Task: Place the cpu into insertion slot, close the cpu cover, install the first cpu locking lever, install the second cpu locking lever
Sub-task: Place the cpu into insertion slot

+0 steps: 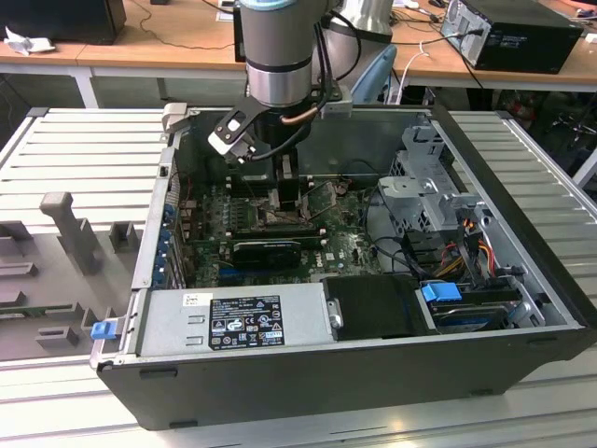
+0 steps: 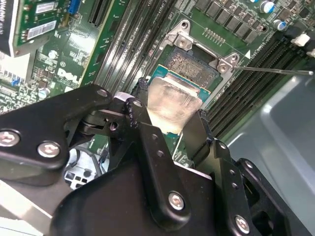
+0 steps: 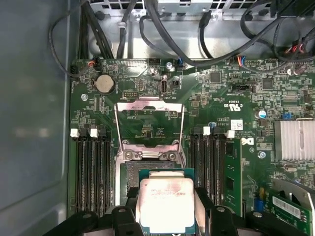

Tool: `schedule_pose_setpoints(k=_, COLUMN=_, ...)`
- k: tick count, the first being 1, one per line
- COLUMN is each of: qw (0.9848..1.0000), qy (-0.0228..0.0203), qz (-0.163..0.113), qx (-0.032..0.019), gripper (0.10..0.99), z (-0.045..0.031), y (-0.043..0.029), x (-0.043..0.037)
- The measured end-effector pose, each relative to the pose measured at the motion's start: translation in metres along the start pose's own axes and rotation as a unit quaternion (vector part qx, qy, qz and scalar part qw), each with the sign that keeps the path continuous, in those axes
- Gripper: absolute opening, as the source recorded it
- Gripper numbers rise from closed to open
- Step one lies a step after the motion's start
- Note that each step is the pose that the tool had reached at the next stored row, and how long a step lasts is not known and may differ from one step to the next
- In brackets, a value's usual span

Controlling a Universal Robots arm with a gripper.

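Observation:
My gripper (image 3: pixel 165 212) is shut on the cpu (image 3: pixel 165 202), a flat square chip with a silver-grey top, one black finger on each of two opposite edges. In both wrist views the chip hovers just over the near part of the insertion slot (image 3: pixel 130 173), whose dark pin field stays partly uncovered (image 2: pixel 189 61). The cpu cover (image 3: pixel 147 104) is swung open and lies back on the green board beyond the slot. A thin wire locking lever (image 2: pixel 275 71) sticks out free to one side. In the exterior view my gripper (image 1: pixel 289 198) reaches down into the open computer case (image 1: pixel 522 280).
Black memory slots (image 3: pixel 91 167) flank the socket on both sides. A black card (image 1: pixel 266 250) lies just in front of the socket, with the power supply (image 1: pixel 238 317) nearer. Cables (image 3: pixel 197 29) run along the far wall. A drive cage (image 1: pixel 429 196) stands at the exterior view's right.

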State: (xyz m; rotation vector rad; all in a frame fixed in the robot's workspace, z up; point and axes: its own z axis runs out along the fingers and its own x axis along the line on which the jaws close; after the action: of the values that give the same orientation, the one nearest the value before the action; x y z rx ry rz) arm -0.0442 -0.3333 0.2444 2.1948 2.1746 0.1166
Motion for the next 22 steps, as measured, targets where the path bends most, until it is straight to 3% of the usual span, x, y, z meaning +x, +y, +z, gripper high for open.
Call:
schedule_pose_setpoints(k=6, qw=1.0, qy=0.0004, qz=0.0, qx=0.0, gripper=0.525, z=0.0056, y=-0.0005, x=-0.0001)
schedule_pose_setpoints(k=20, qw=1.0, qy=-0.0001, qz=0.005, qx=0.0, gripper=0.525, z=0.0329, y=-0.0055, x=0.0097)
schedule_pose_setpoints(k=22, qw=1.0, qy=0.0012, qz=-0.002, qx=0.0002, gripper=0.525, z=0.0432, y=-0.0069, x=0.0133)
